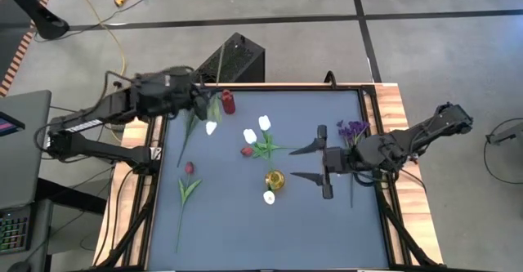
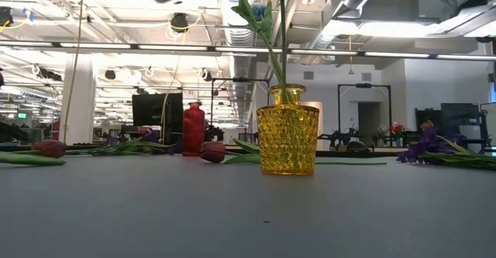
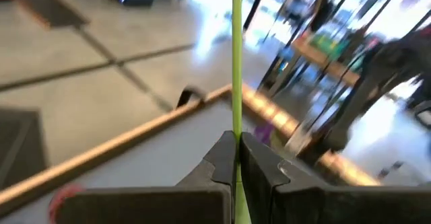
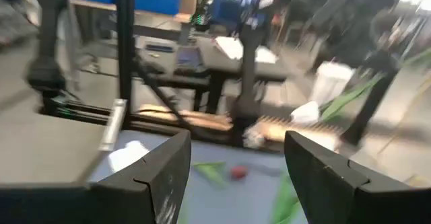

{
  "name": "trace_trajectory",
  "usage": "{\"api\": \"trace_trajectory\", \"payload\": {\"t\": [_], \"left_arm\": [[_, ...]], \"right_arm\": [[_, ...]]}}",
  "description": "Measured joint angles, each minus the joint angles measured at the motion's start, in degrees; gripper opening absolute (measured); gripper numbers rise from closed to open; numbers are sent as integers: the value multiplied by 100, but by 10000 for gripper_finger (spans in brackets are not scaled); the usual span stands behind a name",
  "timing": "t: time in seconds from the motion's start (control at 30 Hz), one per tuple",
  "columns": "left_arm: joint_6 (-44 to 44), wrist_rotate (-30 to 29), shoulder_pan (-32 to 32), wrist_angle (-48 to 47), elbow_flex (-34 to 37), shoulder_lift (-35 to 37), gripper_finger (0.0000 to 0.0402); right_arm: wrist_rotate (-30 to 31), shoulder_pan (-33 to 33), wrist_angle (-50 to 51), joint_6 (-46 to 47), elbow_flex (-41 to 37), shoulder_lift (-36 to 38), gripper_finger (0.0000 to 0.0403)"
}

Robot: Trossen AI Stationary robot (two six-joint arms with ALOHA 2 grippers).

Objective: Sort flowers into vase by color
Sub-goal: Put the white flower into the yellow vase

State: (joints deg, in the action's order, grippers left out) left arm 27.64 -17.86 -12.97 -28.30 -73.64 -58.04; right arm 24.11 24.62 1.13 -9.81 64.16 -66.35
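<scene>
one white tulip (image 1: 212, 127) hangs by its stem in the left gripper's (image 3: 236, 158) closed jaws; right gripper's (image 1: 315, 162) jaws gape wide.

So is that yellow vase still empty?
No, the yellow vase already has green stems standing in it, rising out of its mouth in the low view.
</scene>
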Motion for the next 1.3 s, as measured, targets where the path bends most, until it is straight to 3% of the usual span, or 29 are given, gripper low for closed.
{"api": "trace_trajectory", "payload": {"t": [0.13, 0.3, 0.47, 0.7, 0.97, 1.3], "left_arm": [[134, 262, 3, 789, -206, -4, 0], [1063, 760, 4, 1624, -221, -94, 0], [2505, 1401, 43, 2361, -219, -409, 0], [3657, 2089, 611, 3354, -217, -1208, 0], [4135, 2215, 1125, 3998, -210, -1937, 0], [4187, 2362, 1171, 3925, -213, -2072, 0]], "right_arm": [[391, -2, 0, -1664, 406, 0, 265], [905, -38, -12, -4372, 858, 6, 265], [906, -274, -79, -6835, 1000, -3, 265], [895, -735, -878, -9407, 1006, -297, 265], [898, -1034, -1534, -10829, 1006, -869, 265], [1035, -1040, -1648, -10913, 1006, -1176, 265]]}}
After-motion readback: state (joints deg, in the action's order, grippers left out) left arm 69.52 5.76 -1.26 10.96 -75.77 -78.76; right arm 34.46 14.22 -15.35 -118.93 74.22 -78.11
